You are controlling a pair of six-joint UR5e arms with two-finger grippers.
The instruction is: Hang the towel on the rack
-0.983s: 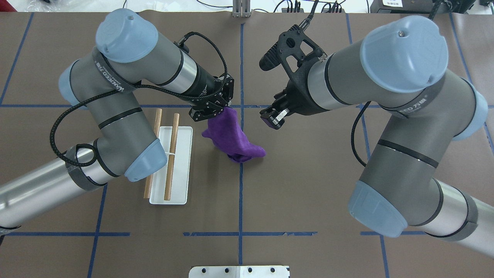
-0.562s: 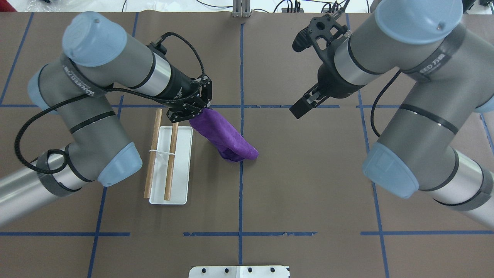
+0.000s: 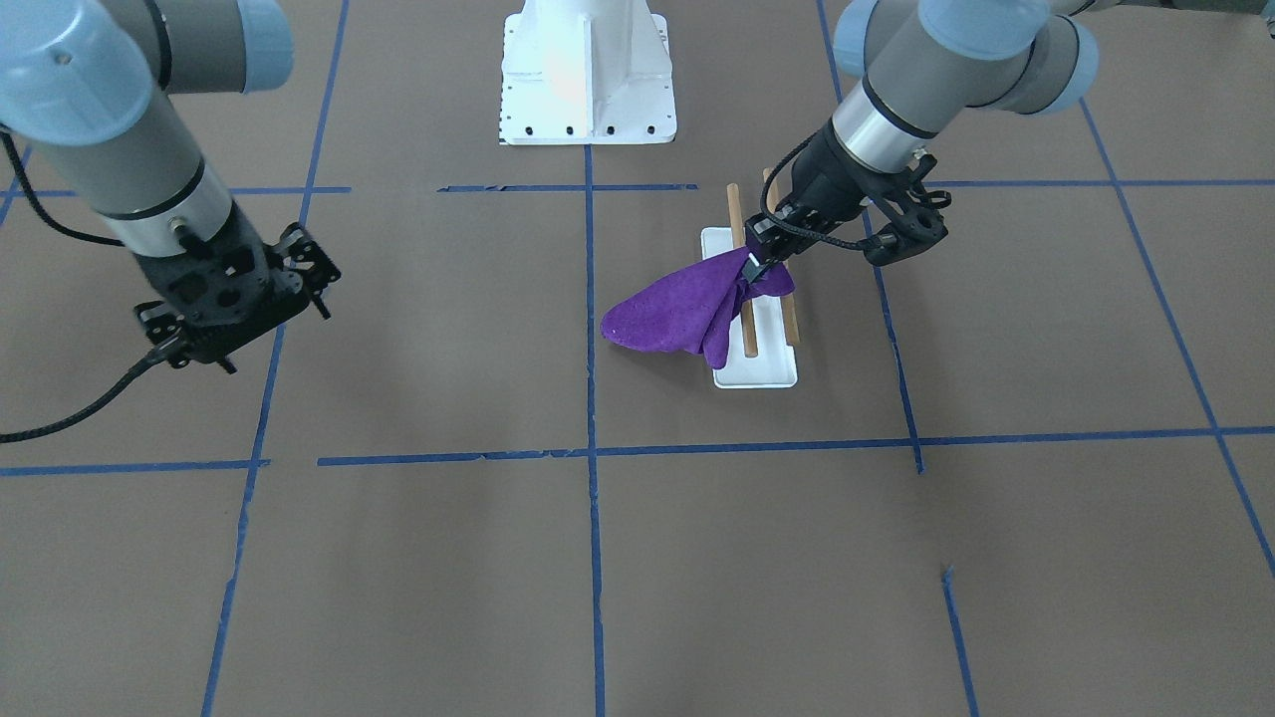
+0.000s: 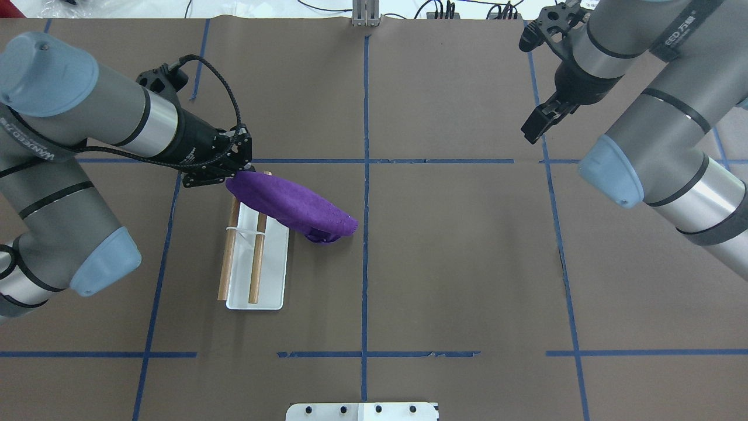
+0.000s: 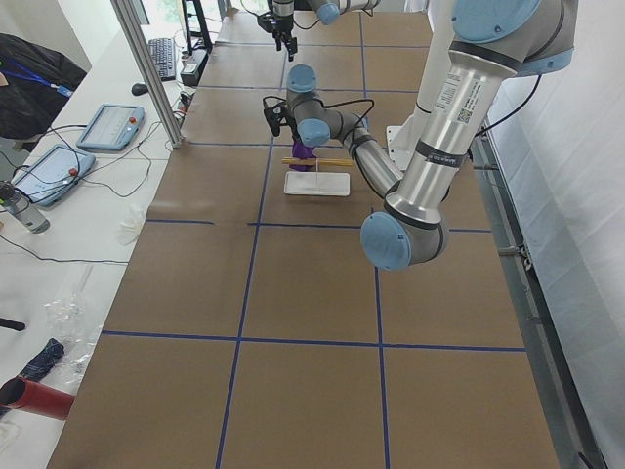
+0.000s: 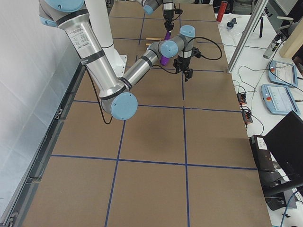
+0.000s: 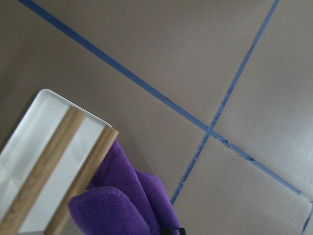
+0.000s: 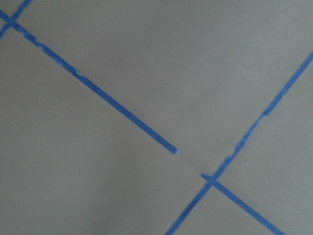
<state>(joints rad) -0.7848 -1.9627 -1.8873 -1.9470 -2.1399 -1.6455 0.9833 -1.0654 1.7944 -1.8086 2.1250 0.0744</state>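
Towel (image 4: 292,204) between left jaws

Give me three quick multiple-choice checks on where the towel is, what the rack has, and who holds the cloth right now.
1. Where is the held end of the towel?
A. flat on the table by the robot's base
B. above the rack
C. at the table's edge on the robot's right

2. How many wooden rods does the rack have?
A. one
B. four
C. two

3. What state is the towel in?
A. pinched at one end by the left gripper
B. lying loose and flat, touched by nothing
C. released and folded evenly over both rods

Answers:
1 B: the overhead and front views both show the gripped end raised over the rack.
2 C: two parallel brown rods run along the white base.
3 A: the towel hangs slanting from the shut left gripper, with its free end off to the rack's side.
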